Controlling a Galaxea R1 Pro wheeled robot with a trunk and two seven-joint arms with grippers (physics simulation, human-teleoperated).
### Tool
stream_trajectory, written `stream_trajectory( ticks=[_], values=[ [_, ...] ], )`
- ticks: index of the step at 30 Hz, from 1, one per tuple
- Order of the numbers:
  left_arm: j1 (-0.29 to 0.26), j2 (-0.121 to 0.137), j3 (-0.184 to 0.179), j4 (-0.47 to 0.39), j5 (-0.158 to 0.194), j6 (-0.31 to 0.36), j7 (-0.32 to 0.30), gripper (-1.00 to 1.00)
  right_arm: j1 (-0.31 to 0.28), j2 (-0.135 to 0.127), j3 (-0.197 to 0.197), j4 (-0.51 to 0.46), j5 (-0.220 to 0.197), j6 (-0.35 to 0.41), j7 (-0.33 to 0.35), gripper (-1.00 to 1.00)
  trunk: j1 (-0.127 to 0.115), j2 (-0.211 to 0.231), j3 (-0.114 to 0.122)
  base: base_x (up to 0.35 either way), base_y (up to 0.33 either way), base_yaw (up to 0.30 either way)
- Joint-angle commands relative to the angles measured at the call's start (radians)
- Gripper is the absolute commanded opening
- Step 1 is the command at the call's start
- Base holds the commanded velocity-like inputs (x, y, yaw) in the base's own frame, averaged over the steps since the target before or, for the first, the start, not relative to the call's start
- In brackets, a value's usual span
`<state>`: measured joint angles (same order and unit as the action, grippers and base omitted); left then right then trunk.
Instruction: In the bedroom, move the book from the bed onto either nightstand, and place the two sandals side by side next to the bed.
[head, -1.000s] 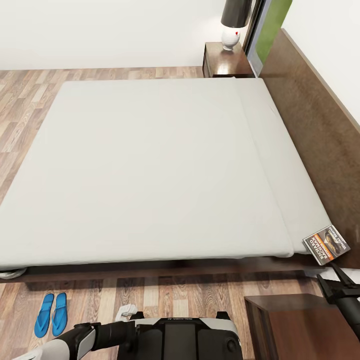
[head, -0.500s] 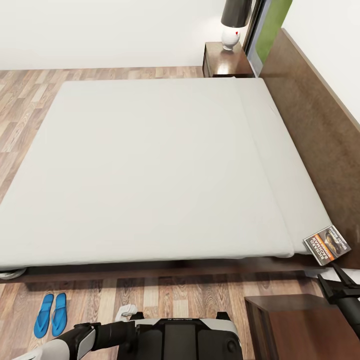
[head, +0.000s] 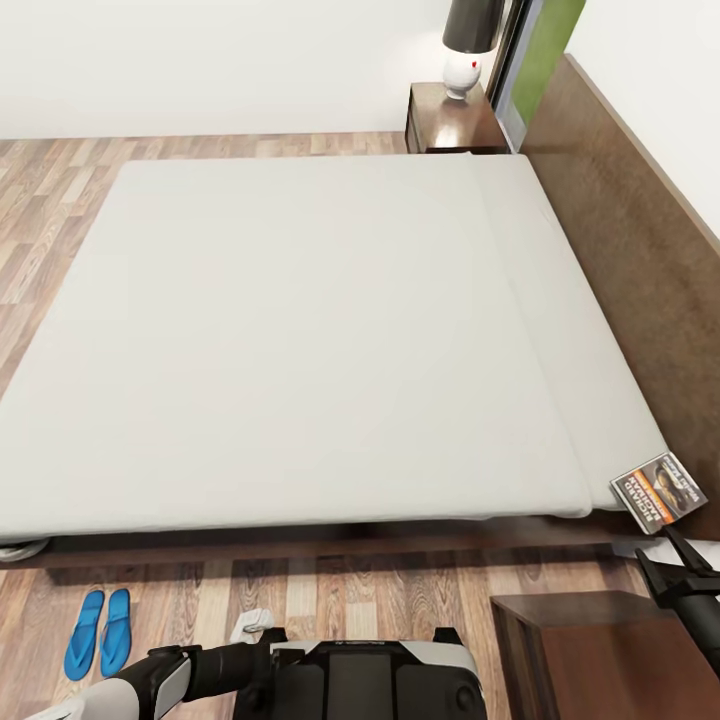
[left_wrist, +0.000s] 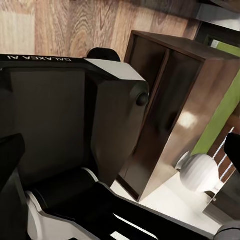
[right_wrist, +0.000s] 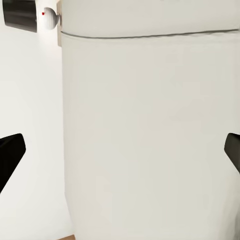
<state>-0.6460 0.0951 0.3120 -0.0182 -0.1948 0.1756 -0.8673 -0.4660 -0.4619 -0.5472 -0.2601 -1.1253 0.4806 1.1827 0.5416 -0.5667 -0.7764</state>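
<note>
The book (head: 655, 490), dark with an orange band, lies on the bed's near right corner, on the mattress (head: 300, 330) and sticking out over its edge. My right gripper (head: 660, 555) hovers open just in front of and below it, over the near nightstand (head: 590, 650). In the right wrist view its fingertips (right_wrist: 11, 155) stand wide apart in front of the mattress (right_wrist: 150, 130). Two blue sandals (head: 100, 632) lie side by side on the floor beside the bed, at the lower left. The left gripper (left_wrist: 120, 150) is open, held against my own body (left_wrist: 60, 115).
A second nightstand (head: 452, 120) with a white-based lamp (head: 463, 62) stands at the bed's far side by the headboard. Wood-plank floor (head: 350, 590) runs along the bed's near edge. A small white object (head: 255, 625) lies on the floor near my base.
The whole picture has shifted slightly, so the camera moved a little. The book, sandals and both arms keep their places.
</note>
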Motion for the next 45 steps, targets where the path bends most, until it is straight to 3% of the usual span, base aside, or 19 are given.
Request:
stream_trajectory(
  ticks=[1,45],
  values=[
    [0.0,0.0,0.009,-0.002,-0.008,0.009,-0.004,1.0,0.0,-0.001,0.003,0.001,-0.008,0.009,0.002,1.0,0.004,-0.008,-0.004,0.0,0.0,0.0],
    [0.0,0.0,0.009,-0.002,-0.008,0.009,-0.004,1.0,0.0,-0.003,0.001,0.005,-0.008,0.007,0.002,1.0,0.173,-0.316,-0.142,0.0,0.0,0.0]
  ],
)
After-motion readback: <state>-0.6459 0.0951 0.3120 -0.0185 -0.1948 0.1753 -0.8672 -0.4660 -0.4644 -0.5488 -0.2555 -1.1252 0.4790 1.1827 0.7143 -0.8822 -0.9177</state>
